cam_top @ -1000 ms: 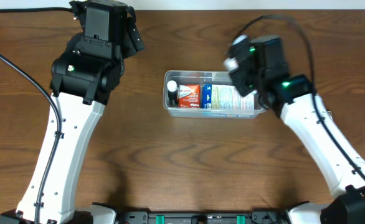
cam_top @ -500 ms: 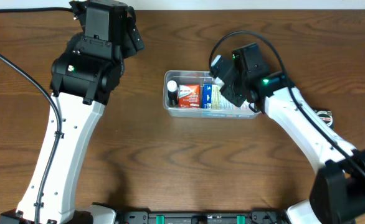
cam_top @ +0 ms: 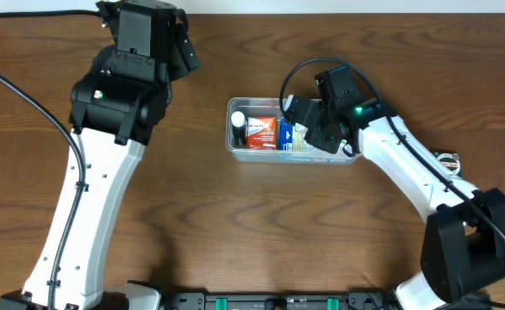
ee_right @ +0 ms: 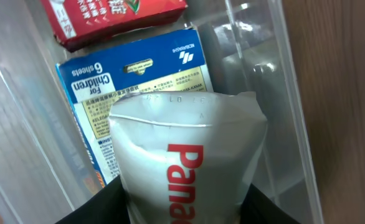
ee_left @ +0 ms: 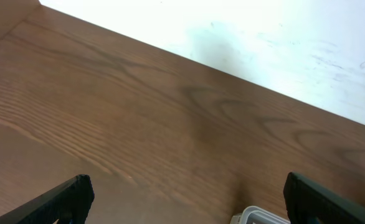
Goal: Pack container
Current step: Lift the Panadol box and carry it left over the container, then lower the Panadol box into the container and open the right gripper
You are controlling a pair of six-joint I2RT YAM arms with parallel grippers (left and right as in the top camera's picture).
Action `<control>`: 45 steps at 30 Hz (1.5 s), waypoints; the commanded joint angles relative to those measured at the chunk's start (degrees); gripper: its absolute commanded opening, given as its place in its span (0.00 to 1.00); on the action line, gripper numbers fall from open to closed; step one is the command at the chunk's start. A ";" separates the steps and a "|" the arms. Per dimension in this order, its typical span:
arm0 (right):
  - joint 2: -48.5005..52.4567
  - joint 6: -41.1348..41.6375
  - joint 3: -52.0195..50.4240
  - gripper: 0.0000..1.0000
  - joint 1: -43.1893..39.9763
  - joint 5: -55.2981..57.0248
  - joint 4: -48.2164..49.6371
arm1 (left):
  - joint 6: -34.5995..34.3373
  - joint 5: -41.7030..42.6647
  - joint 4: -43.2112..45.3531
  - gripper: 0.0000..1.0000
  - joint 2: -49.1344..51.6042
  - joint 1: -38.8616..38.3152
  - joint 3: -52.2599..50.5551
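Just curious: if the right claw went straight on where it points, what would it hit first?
Likely the blue box lying in the container: the white pouch held in the right gripper would touch it first. Depth is hard to judge.

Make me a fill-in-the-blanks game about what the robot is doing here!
The right tool holds a ___ pouch with red letters.
Under the pouch, in the clear tub, lies a ___ box marked "For Children".
The left tool holds ___.
Missing words: white; blue; nothing.
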 commanded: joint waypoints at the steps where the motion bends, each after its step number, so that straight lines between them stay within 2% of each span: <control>1: 0.44 -6.36 -0.46 0.47 0.33 0.42 -0.04 | 0.79 -0.94 0.00 0.98 -0.15 0.24 0.42; 8: 0.44 -6.56 -0.46 0.46 -0.04 4.90 -0.09 | 0.79 -0.94 0.00 0.98 -0.15 0.24 0.42; 28: 0.44 -6.58 -0.48 0.45 -2.49 4.68 -2.99 | 0.79 -0.94 0.00 0.98 -0.15 0.24 0.42; 45: 2.64 -9.62 -0.57 0.46 -2.56 4.70 0.22 | 0.76 -0.94 0.00 0.98 -0.15 0.24 0.42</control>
